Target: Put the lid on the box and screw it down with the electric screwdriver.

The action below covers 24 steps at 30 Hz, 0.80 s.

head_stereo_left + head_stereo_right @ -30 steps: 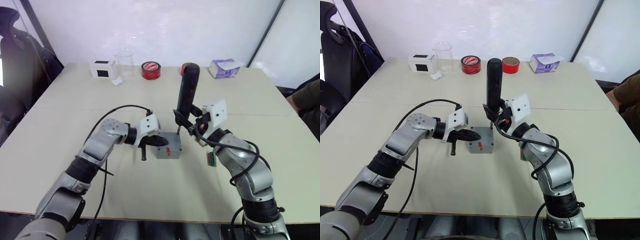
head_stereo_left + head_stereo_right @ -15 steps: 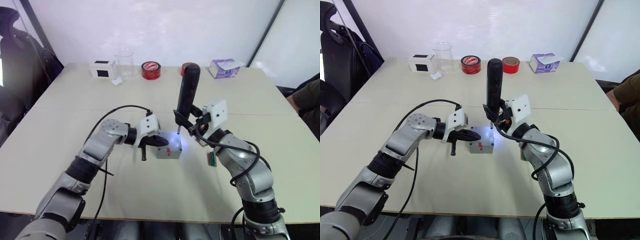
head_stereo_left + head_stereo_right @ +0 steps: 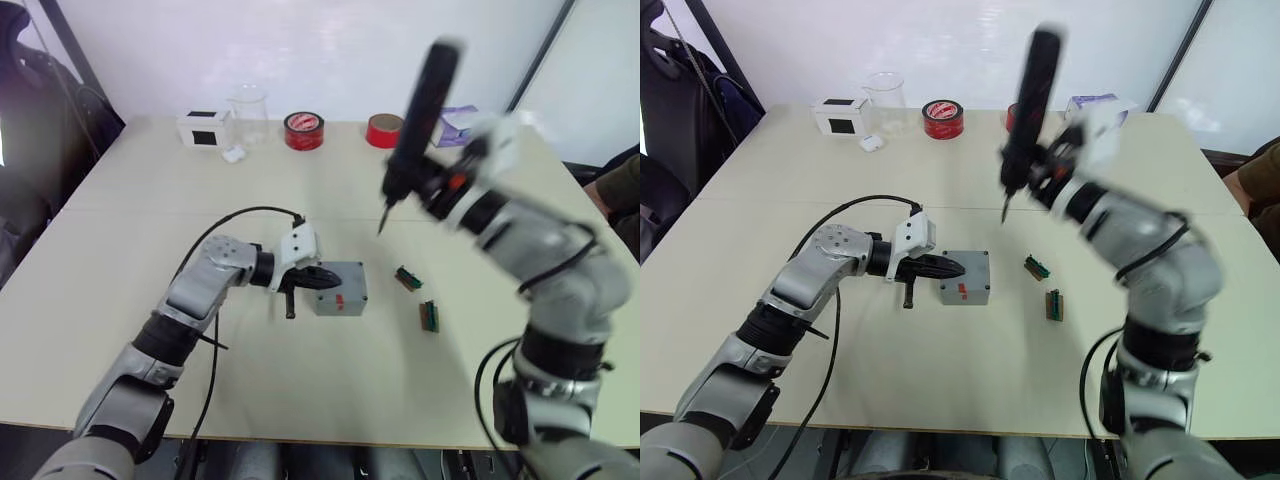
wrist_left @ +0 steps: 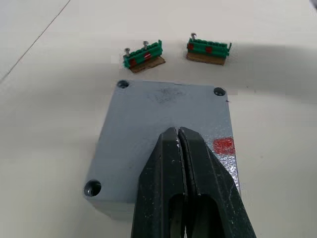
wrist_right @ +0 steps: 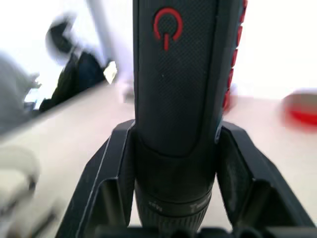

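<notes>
I see my left gripper (image 4: pixel 179 136) closed, pressing the lid (image 4: pixel 148 124); right gripper (image 5: pixel 171 163) clamps the electric screwdriver (image 3: pixel 1028 95) aloft.

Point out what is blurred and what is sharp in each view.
Left eye view: the right gripper and electric screwdriver are smeared by motion; the left gripper and the lid are crisp. Left wrist view: lid and green pieces are sharp. Right wrist view: screwdriver body is sharp, the background soft.
</notes>
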{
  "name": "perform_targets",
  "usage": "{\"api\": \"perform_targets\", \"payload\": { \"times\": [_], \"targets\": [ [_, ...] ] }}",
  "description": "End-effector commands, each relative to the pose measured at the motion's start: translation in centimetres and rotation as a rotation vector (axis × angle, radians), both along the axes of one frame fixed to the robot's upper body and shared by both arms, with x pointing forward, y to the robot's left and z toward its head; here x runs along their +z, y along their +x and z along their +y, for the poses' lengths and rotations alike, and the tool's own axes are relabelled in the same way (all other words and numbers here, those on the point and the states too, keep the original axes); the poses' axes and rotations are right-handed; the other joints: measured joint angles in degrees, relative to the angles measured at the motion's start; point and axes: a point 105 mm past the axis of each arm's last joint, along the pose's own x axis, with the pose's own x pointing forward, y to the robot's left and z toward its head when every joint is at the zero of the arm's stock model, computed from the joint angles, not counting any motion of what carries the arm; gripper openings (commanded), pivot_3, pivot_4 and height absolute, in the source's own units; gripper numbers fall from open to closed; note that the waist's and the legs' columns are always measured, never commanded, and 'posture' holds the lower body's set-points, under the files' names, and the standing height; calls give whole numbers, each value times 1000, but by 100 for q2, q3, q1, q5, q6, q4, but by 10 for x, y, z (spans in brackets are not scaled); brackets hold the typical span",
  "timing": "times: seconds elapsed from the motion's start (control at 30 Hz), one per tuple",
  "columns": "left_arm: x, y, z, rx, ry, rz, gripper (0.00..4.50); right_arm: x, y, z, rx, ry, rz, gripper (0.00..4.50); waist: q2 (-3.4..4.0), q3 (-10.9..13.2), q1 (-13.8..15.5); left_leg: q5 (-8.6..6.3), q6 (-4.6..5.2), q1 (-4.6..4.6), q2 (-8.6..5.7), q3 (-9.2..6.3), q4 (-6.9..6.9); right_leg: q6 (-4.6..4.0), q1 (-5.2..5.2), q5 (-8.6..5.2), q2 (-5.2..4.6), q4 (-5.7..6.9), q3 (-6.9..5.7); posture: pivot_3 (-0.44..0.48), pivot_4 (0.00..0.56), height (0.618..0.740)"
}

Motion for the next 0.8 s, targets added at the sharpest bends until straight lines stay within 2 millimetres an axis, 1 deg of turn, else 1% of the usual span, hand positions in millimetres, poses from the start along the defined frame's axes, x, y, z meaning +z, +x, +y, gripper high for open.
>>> {"api": "perform_targets", "payload": {
  "times": [0.03, 0.1, 0.13, 0.17, 0.23, 0.27, 0.3, 0.37, 0.4, 0.43, 0.5, 0.57, 0.63, 0.8],
  "targets": [
    [30, 9, 3, 120, -171, -7, 0, 17, -6, -22, -13, 22, 57, 1769, 0, 4, -16, -4, 6, -1, 0, 1, -2, 9, -1, 4, 1, -2, 0, 0, 150, 740],
    [53, 14, 6, 178, -260, -52, 0, 13, -9, -33, -5, -21, 148, 1769, 3, 11, -21, -11, 19, -10, 1, 4, -4, 23, -8, 10, 5, -10, 0, 0, 150, 740],
    [63, 16, 9, 205, -296, -78, 0, 10, -11, -39, -12, -48, 184, 1769, 18, 27, -22, -13, 22, -13, -1, 4, -5, 27, -10, 9, 7, -11, 0, 0, 150, 740],
    [69, 16, 12, 226, -300, -107, 0, 7, -12, -45, -22, -69, 213, 1769, 23, 45, -20, -15, 26, -16, -2, 9, -6, 29, -13, 8, 4, -12, 4, 0, 150, 740],
    [64, -4, 16, 107, -183, -114, 0, -8, -15, -62, -60, -120, 304, 1769, 24, 65, -21, -17, 29, -21, -5, 10, -6, 31, -18, 8, 4, -15, 5, 0, 150, 740],
    [58, -17, 19, 13, -104, -105, 0, -24, -16, -74, -92, -152, 396, 1769, 25, 65, -22, -18, 31, -22, -10, 10, -9, 32, -20, 7, 7, -17, 5, 0, 150, 740],
    [59, -26, 21, -33, -79, -77, 0, -47, -20, -86, -93, -171, 521, 1769, 26, 67, -22, -20, 33, -22, -12, 11, -9, 36, -21, 4, 9, -17, 5, 0, 150, 740],
    [65, -32, 24, -59, -74, -31, 0, -84, -34, -106, -95, -185, 711, 1769, 23, 68, 31, -23, 38, -21, -12, 12, -17, 39, -20, -4, 13, -21, 3, 0, 150, 740],
    [62, -35, 25, -69, -28, -32, 0, -99, -42, -114, -107, -196, 786, 1769, 20, 70, 57, -23, 38, -22, -12, 12, -16, 40, -12, -9, 10, -24, -2, 0, 150, 740],
    [59, -37, 27, -80, 11, -35, 0, -108, -47, -120, -118, -206, 828, 1769, 20, 72, 68, -23, 38, -22, -12, 12, -13, 40, -11, -9, 10, -26, 1, 0, 150, 740],
    [45, -47, 30, -139, 115, -58, 0, -124, -57, -126, -102, -197, 918, 1769, 38, 91, 46, -23, 38, -21, -23, 15, -5, 39, -12, -10, 8, -26, 16, 0, 150, 740],
    [40, -53, 27, -176, 116, -55, 0, -135, -64, -130, -91, -191, 997, 1769, 64, 110, -14, -23, 38, -20, -26, 26, 3, 39, -15, -9, 6, -25, 30, 0, 150, 740],
    [39, -60, 23, -207, 96, -44, 0, -137, -68, -128, -47, -175, 1034, 1769, 59, 117, -43, -22, 38, -14, -30, 30, 3, 36, -15, -11, 7, -21, 41, 0, 150, 740],
    [39, -67, 18, -215, 77, -35, 0, -152, -76, -136, -84, -224, 1134, 1769, 48, 123, -32, -21, 36, -6, -17, 21, 5, 37, -14, -11, 28, -16, 39, 0, 150, 740]
  ]
}}
